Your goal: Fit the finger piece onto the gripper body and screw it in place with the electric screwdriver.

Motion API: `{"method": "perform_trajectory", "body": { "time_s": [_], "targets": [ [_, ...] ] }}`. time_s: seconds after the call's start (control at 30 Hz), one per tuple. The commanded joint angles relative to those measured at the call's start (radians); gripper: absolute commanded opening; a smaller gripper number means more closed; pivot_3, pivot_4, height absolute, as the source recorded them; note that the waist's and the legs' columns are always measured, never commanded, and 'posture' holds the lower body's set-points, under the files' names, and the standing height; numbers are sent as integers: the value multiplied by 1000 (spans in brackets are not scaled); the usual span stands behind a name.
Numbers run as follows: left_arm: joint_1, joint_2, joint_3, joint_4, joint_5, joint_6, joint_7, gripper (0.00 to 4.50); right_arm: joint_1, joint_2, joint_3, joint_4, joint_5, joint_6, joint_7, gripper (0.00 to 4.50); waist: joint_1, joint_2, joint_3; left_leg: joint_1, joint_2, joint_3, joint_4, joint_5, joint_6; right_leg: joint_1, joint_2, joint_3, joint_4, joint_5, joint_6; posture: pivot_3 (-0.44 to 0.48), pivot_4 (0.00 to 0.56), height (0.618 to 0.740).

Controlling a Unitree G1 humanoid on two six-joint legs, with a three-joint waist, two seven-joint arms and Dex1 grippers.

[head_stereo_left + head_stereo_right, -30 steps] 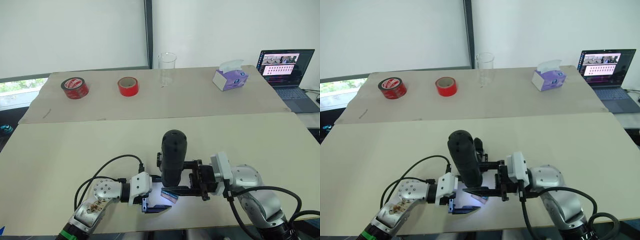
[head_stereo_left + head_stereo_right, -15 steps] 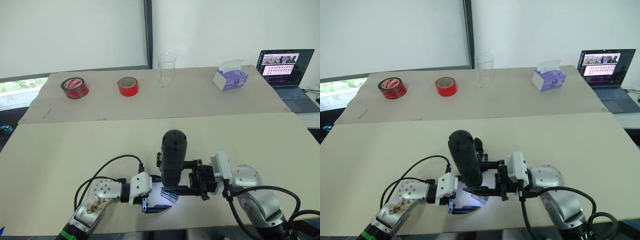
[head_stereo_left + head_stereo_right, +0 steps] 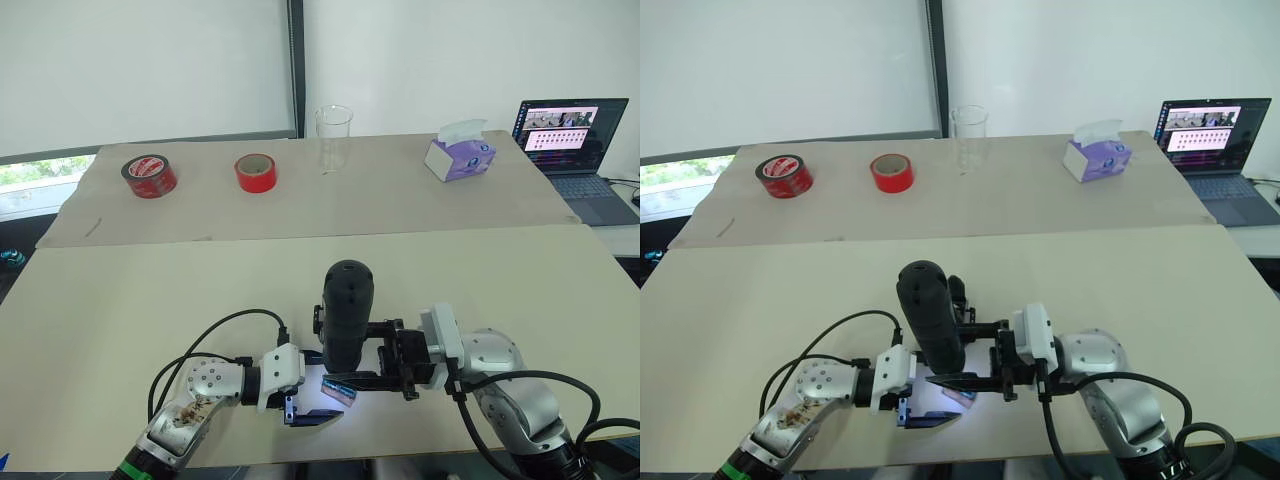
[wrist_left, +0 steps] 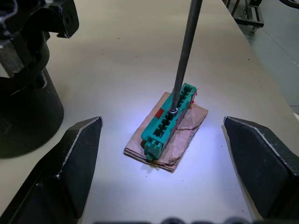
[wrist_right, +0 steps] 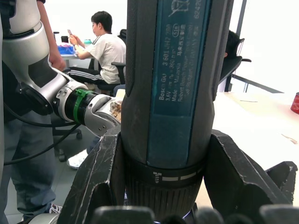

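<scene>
My right gripper (image 3: 352,352) is shut on the electric screwdriver (image 3: 346,312), a thick black cylinder held upright; its fingers (image 5: 99,179) clamp the barrel from both sides. The thin metal bit (image 4: 184,56) comes down onto a green-and-tan block (image 4: 168,122) lit by white light on the table. My left gripper (image 4: 162,123) is open, with one finger on each side of that block and touching neither it nor the bit. The black gripper body (image 4: 25,88) stands on its rounded base just behind the screwdriver (image 3: 957,296). The finger piece is hidden.
On the far tabletop stand two red tape rolls (image 3: 150,176) (image 3: 256,172), a clear beaker (image 3: 334,135), a purple tissue box (image 3: 460,156) and an open laptop (image 3: 572,138). The table's front edge (image 3: 400,462) runs right below both grippers. A person (image 5: 105,47) sits in the background.
</scene>
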Motion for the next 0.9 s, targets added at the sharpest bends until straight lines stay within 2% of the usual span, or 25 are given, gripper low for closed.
{"method": "perform_trajectory", "body": {
  "time_s": [0.03,0.47,0.9],
  "targets": [
    [14,12,-22,-2,9,46,0,4374,-13,-1,15,-16,-13,-36,8,1916,0,0,0,0,0,0,0,0,0,0,0,0,0,0,0,0,150,740],
    [5,0,-25,88,20,-12,-10,4374,-10,-12,30,-15,-18,-35,8,1916,1,-1,-1,2,0,0,0,0,0,1,0,0,0,0,0,0,150,740],
    [37,9,-11,96,13,-44,-12,4374,-21,-27,50,-2,-48,-75,14,1916,-2,-1,-2,4,0,0,0,0,0,2,1,1,0,0,0,0,150,740]
  ]
}}
